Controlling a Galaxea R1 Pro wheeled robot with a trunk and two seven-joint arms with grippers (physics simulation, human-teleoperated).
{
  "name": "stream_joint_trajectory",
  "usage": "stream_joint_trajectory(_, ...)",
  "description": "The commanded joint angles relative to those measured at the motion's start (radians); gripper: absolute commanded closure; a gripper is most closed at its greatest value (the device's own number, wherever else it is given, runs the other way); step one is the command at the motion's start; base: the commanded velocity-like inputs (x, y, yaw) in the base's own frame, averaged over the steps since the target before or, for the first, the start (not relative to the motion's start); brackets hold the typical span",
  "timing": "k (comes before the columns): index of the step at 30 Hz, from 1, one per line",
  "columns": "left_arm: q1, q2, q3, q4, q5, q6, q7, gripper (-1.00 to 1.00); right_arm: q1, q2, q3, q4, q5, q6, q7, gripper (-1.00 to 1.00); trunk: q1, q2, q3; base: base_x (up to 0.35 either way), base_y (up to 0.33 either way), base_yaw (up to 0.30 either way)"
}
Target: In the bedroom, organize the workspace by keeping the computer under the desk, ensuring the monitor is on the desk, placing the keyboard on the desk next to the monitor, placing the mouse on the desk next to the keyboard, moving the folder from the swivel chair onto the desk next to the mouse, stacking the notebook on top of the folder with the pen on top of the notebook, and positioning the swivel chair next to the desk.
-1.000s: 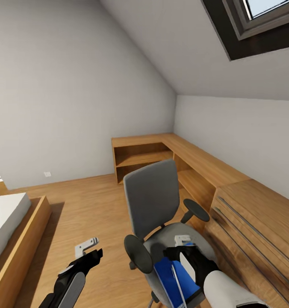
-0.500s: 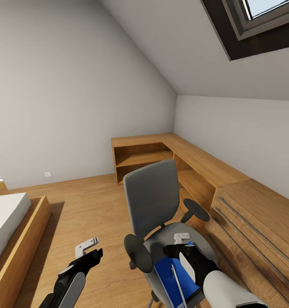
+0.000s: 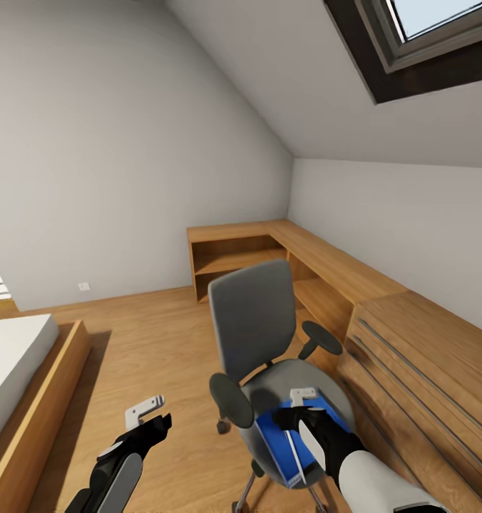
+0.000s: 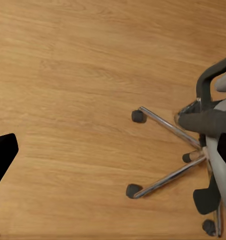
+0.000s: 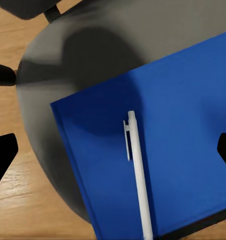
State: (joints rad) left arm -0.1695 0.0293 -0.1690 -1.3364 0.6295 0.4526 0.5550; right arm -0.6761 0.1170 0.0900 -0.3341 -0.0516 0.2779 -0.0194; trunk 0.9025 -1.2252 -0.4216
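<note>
Since 0.5 s ago the view has shifted slightly, right gripper [image 3: 303,407] spread above the pen [image 5: 138,172] on the folder [image 5: 158,150] at 5 o'clock, so pickup seems imminent.

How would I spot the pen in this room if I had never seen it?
Find the grey swivel chair standing in front of the long wooden shelving. On its seat lies a bright blue folder, and the pen rests on top of that. It is the only slim white stick there, standing out against the blue.
</note>
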Motion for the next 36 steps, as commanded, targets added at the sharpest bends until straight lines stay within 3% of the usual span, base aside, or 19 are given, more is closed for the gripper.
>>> stream_joint_trajectory(1, -0.001, 0.001, -0.003, -0.001, 0.009, 0.001, 0.01, -1.0, 0.0, -0.001, 0.007, -0.002, -0.005, 0.006, -0.002, -1.0, 0.0, -0.001, -0.001, -0.168, 0.0, 0.0)
stream_joint_trajectory(11, -0.001, 0.001, -0.003, -0.002, 0.011, 0.001, 0.01, -1.0, 0.0, -0.002, 0.005, -0.003, -0.004, 0.008, -0.005, -1.0, 0.0, -0.001, -0.001, -0.186, 0.0, 0.0)
stream_joint_trajectory(36, -0.001, 0.001, -0.003, -0.001, 0.01, 0.003, 0.011, -1.0, 0.0, -0.005, 0.004, -0.003, -0.005, 0.009, -0.005, -1.0, 0.0, -0.001, -0.009, -0.008, 0.0, 0.0)
